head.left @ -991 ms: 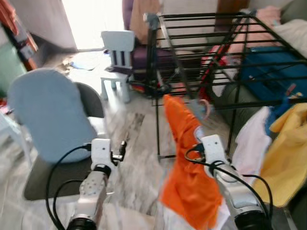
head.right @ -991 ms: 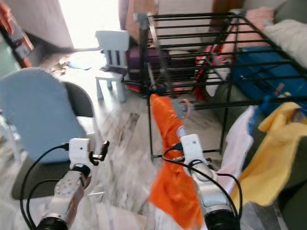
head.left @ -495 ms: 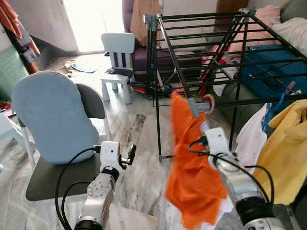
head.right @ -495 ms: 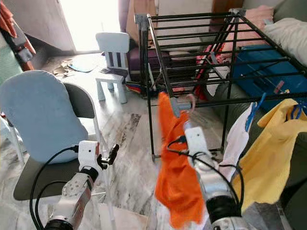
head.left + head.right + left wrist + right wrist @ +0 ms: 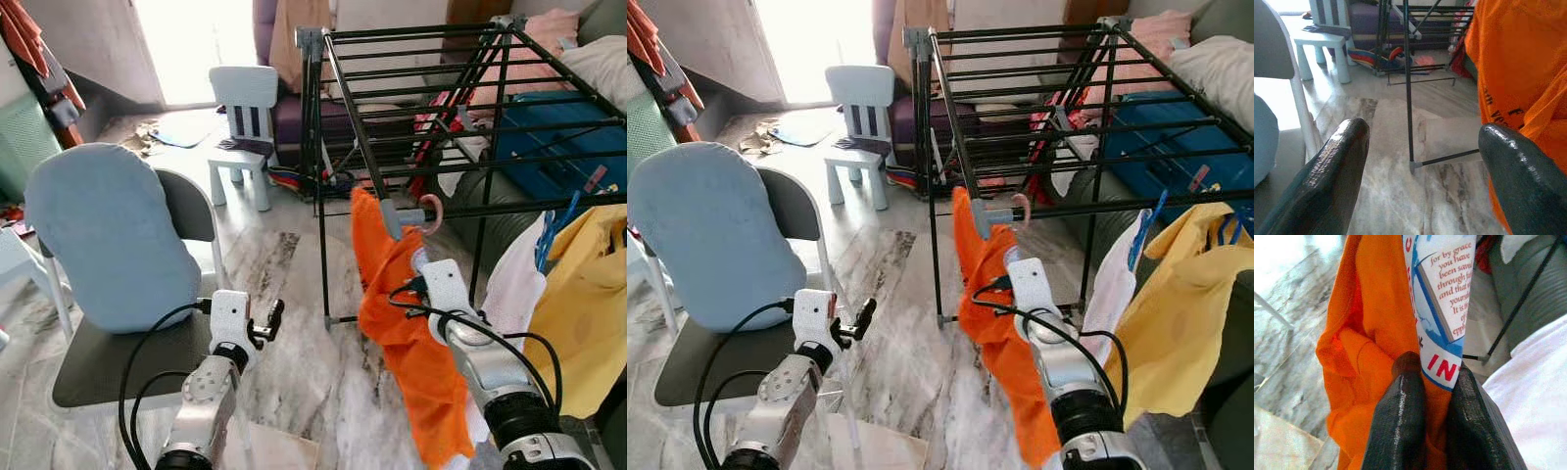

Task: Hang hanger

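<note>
A: From the head views, where is the hanger?
B: Hanger (image 5: pixel 423 211) just below the front bar of the black drying rack (image 5: pixel 411 108), pink hook curled at that bar, hard to tell whether actually over it. Orange shirt (image 5: pixel 411 333) draped from it, trailing down in front of the rack toward the marble floor (image 5: pixel 294 323)

A: And the right gripper?
B: Right gripper (image 5: pixel 416 262) raised just under the hanger, buried in the orange cloth in front of the rack. Yellow garment (image 5: pixel 588 304) and white garment (image 5: pixel 505 284) hanging at the rack's right end. Left gripper (image 5: pixel 269 318) held low, well to the left of the rack, beside the grey chair with a blue cushion (image 5: pixel 108 235). Small white chair (image 5: pixel 240 122) just left of the rack's far corner

A: Left wrist view?
B: Fingers (image 5: pixel 1332 171) spread wide, nothing between them. Beyond, a rack leg on the floor, orange shirt beside it

A: Right wrist view?
B: Fingers (image 5: pixel 1400 421) pressed together on a fold of the orange shirt and its white printed patch, a dark brown rounded tip showing just above them. Rack foot and white garment behind
</note>
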Available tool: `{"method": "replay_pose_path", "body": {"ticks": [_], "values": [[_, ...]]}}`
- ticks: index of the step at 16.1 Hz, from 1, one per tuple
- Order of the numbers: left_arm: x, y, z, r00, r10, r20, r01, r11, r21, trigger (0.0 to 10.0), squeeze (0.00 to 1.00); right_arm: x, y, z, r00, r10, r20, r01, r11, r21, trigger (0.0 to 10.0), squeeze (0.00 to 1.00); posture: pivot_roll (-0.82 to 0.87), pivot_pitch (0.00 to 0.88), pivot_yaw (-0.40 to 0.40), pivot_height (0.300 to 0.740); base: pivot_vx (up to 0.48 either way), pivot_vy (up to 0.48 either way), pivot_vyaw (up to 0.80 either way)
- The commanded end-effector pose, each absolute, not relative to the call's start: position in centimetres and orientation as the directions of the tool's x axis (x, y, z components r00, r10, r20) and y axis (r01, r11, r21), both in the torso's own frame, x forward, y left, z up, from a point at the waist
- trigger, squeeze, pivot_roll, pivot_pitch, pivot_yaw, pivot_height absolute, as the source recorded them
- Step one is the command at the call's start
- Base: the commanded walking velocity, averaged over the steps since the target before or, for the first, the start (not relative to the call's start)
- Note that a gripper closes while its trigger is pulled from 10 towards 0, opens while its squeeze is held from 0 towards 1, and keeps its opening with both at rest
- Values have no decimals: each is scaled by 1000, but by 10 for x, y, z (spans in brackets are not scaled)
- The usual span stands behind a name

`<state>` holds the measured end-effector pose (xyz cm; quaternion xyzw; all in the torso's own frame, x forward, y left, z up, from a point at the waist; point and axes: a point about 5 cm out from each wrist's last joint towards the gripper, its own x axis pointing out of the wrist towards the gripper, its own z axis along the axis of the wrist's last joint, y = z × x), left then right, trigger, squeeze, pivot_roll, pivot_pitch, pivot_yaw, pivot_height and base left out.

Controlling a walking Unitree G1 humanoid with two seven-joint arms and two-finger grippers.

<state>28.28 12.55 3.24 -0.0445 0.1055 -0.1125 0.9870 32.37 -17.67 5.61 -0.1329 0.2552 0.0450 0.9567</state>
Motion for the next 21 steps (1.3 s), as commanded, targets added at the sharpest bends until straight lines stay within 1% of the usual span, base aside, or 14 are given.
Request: {"method": "replay_pose_path", "body": {"ticks": [1, 3, 8, 9, 10, 11, 15, 17, 21], "values": [[285, 127, 36, 955, -228, -189, 210, 971, -109, 10000, 0, 330, -170, 62, 869, 48, -493, -186, 954, -234, 10000, 0, -199, 0, 21, 740, 0, 0, 0], [284, 126, 35, 955, -225, -194, 206, 972, -113, 10000, 0, 329, -169, 58, 859, 62, -508, -210, 948, -240, 10000, 0, -198, 0, 14, 740, 0, 0, 0], [283, 124, 33, 952, -231, -203, 210, 970, -120, 10000, 0, 328, -173, 54, 851, 62, -522, -211, 950, -231, 10000, 0, -202, 0, 10, 740, 0, 0, 0], [283, 124, 33, 951, -232, -203, 210, 970, -120, 10000, 0, 327, -173, 53, 849, 69, -523, -210, 954, -215, 10000, 804, -202, 0, 10, 740, 0, 0, 0], [283, 123, 33, 951, -232, -203, 211, 970, -121, 10000, 0, 327, -172, 53, 849, 72, -523, -210, 955, -209, 10000, 804, -202, 0, 10, 740, 0, 0, 0], [283, 123, 33, 951, -233, -203, 212, 970, -123, 10000, 0, 327, -172, 52, 849, 79, -522, -209, 958, -196, 10000, 1000, -202, 0, 10, 740, 0, 0, 0], [280, 124, 32, 948, -239, -210, 218, 969, -119, 10000, 0, 324, -175, 53, 855, 75, -513, -192, 965, -178, 10000, 1000, -206, 0, 14, 740, 0, 0, 0], [271, 131, 34, 948, -234, -214, 224, 972, -71, 10000, 0, 320, -178, 57, 880, 72, -470, -175, 968, -180, 10000, 1000, -201, 0, 15, 740, 0, 0, 0], [265, 142, 35, 951, -230, -206, 226, 973, -45, 10000, 0, 313, -178, 71, 918, 72, -391, -163, 965, -206, 10000, 1000, -188, 0, 15, 740, 0, 0, 0]]}}
